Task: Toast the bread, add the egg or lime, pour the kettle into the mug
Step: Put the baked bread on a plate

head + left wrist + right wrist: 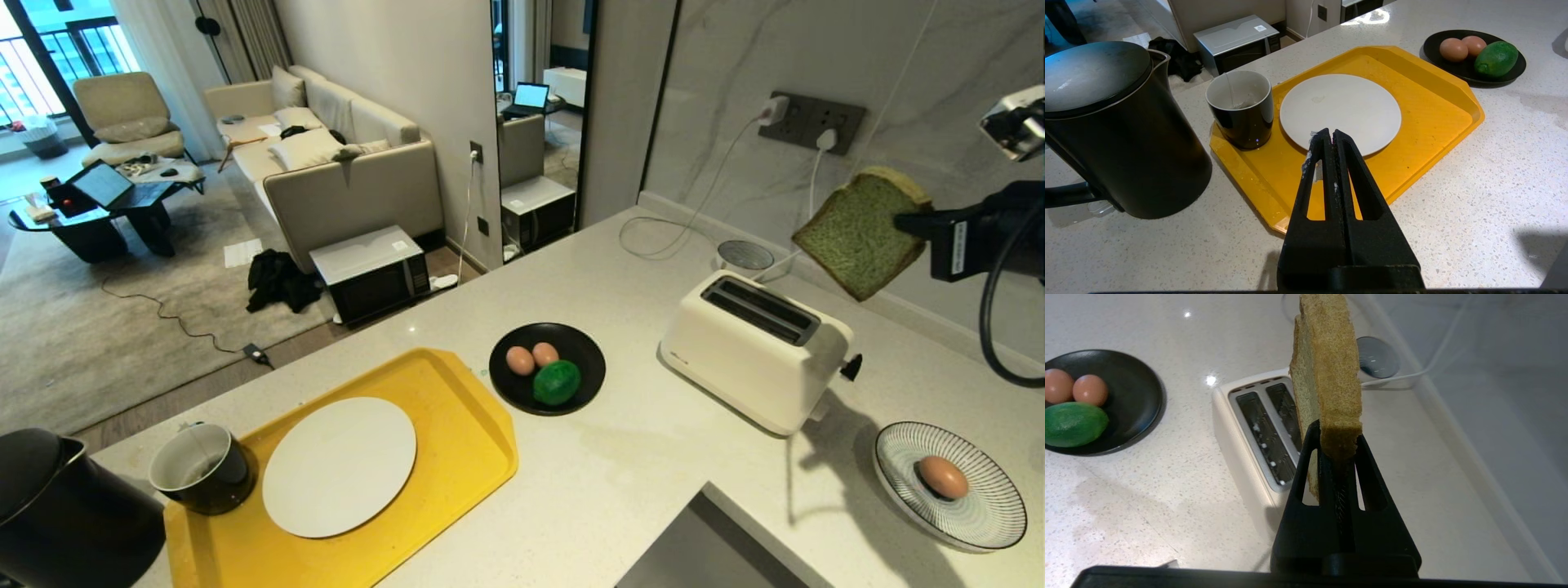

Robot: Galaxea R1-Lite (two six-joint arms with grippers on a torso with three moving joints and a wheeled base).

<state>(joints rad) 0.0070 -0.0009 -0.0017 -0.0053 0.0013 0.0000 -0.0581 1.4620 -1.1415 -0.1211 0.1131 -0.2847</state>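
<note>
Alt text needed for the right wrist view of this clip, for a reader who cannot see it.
The right gripper is shut on the bread, holding the slice up in the air over the white toaster, whose two slots are empty. To one side on the pale counter, a black plate holds two eggs and the lime.

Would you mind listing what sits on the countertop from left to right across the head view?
kettle → mug → white plate on the yellow tray → black dish with eggs and lime → toaster → striped plate with one egg.
</note>
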